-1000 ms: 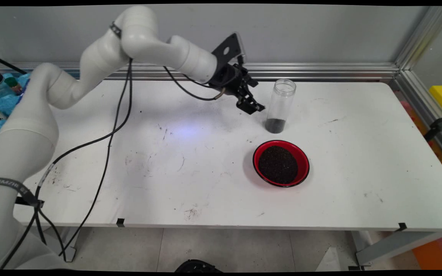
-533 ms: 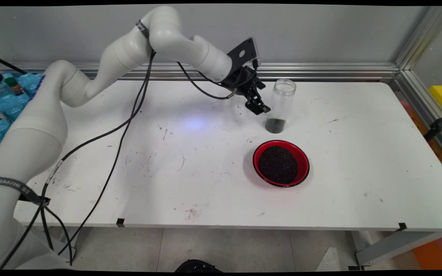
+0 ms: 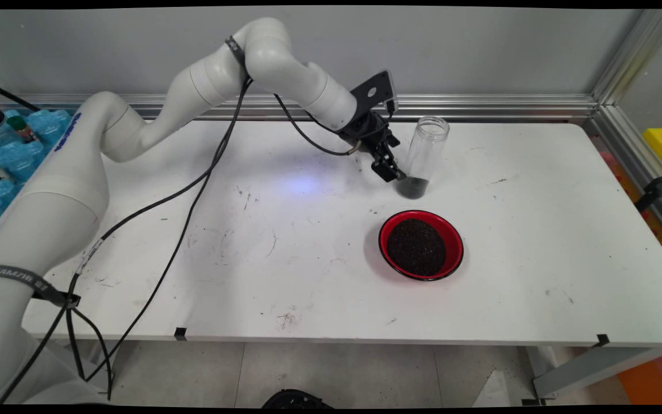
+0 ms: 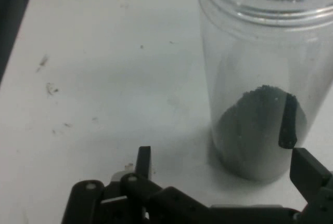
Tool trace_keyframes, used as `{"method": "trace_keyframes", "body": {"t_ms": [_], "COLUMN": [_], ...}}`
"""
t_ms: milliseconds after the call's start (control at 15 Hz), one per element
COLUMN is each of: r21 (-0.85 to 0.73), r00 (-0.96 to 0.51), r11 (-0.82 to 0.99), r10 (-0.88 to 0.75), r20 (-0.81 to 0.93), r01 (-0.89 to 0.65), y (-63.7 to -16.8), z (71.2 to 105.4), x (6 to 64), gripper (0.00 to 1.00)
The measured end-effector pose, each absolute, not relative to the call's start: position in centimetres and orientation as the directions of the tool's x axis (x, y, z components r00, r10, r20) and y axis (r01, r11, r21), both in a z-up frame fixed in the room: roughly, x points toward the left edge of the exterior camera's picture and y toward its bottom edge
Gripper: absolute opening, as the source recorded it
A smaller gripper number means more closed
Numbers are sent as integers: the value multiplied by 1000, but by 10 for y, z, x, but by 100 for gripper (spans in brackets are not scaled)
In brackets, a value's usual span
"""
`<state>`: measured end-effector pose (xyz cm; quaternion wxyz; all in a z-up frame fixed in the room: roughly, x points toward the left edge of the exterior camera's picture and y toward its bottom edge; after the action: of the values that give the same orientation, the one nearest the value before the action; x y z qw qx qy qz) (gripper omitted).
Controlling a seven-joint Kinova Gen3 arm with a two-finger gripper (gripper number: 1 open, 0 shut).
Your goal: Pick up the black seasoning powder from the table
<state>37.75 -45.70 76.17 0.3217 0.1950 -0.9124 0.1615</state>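
Gripper (image 3: pixel 391 171), black and two-fingered, hangs low over the white table (image 3: pixel 538 230), spread open and holding nothing, one finger (image 4: pixel 287 122) against the lower wall of a clear lidless jar (image 3: pixel 421 158) with dark granules at its bottom, beyond a red bowl (image 3: pixel 420 245) of like granules.

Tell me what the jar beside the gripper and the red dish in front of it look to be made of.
The jar: clear, glossy, probably plastic; the table shows through its wall, and its open neck has moulded threads. Dark granules lie in its bottom.
The red dish: smooth, shiny, with a thin black rim; plastic or lacquered ware, I cannot tell which. It holds a heap of the same dark granular stuff.
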Motion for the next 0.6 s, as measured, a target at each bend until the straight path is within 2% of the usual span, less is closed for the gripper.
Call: {"method": "trace_keyframes", "body": {"t_ms": [600], "r21": [-94], "r00": [-709], "r11": [898], "r10": [-272], "r20": [650], "r01": [-431], "y": [-464], "z": [745], "x": [363], "gripper": [100]}}
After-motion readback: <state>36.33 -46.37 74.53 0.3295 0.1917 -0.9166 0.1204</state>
